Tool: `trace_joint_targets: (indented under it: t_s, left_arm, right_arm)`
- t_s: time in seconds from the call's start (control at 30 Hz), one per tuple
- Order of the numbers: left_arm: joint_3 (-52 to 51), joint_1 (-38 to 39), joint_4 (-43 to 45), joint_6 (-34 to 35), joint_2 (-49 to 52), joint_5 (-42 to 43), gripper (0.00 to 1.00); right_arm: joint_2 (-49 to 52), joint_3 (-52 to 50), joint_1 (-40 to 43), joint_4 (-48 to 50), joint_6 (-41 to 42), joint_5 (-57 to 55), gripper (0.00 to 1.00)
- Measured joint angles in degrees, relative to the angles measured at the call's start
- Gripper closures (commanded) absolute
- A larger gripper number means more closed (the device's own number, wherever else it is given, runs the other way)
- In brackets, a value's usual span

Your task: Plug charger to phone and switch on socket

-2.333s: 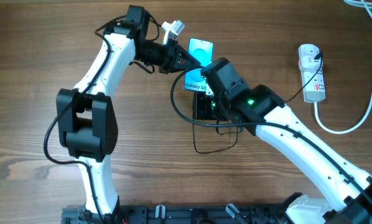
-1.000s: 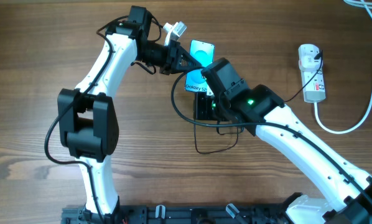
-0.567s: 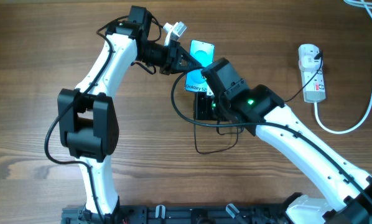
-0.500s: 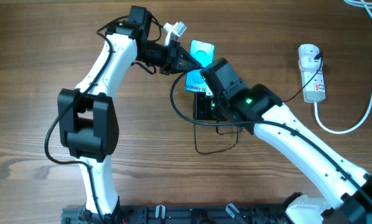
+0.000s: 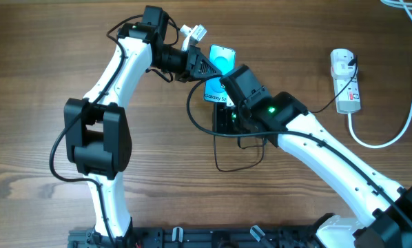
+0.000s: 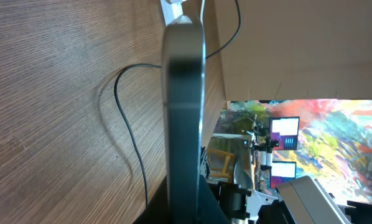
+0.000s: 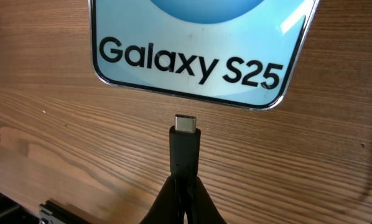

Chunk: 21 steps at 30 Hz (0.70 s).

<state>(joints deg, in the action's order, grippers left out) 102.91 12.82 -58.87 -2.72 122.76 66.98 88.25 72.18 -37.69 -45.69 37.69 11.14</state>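
The phone (image 5: 222, 55) is tilted up off the table, with my left gripper (image 5: 207, 67) shut on its edges. In the left wrist view the phone (image 6: 185, 106) shows edge-on, rising from between the jaws. In the right wrist view my right gripper (image 7: 186, 193) is shut on the charger (image 7: 186, 146), whose metal tip points at the phone (image 7: 198, 43). The tip stands a small gap below the bottom edge, under the "Galaxy S25" text. The charger's thin black cable (image 5: 242, 164) loops over the table under the right arm. The white socket (image 5: 346, 81) lies far right, with a black plug in it.
A thicker white cable (image 5: 392, 138) curves from the socket toward the top right corner. The two arms meet closely over the middle back of the wooden table (image 5: 316, 207). A dark arm rail runs along the front edge.
The right gripper with the charger plug has barely moved. The left gripper has shifted the phone only slightly.
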Motion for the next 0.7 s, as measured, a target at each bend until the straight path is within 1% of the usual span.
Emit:
trace_joint_targets:
  t_s: [0.17,0.33,0.7]
  left_arm:
    - [0.0,0.0,-0.02,0.0,0.0,-0.07,0.96]
    - [0.0,0.0,-0.02,0.0,0.0,1.64,0.96]
    - [0.0,0.0,0.07,0.0,0.0,1.66,0.96]
  right_arm:
    - [0.0,0.0,0.0,0.46,0.0,0.0,0.96]
    - [0.0,0.0,0.0,0.48,0.0,0.02,0.96]
    - [0.0,0.0,0.0,0.55,-0.02,1.29,0.96]
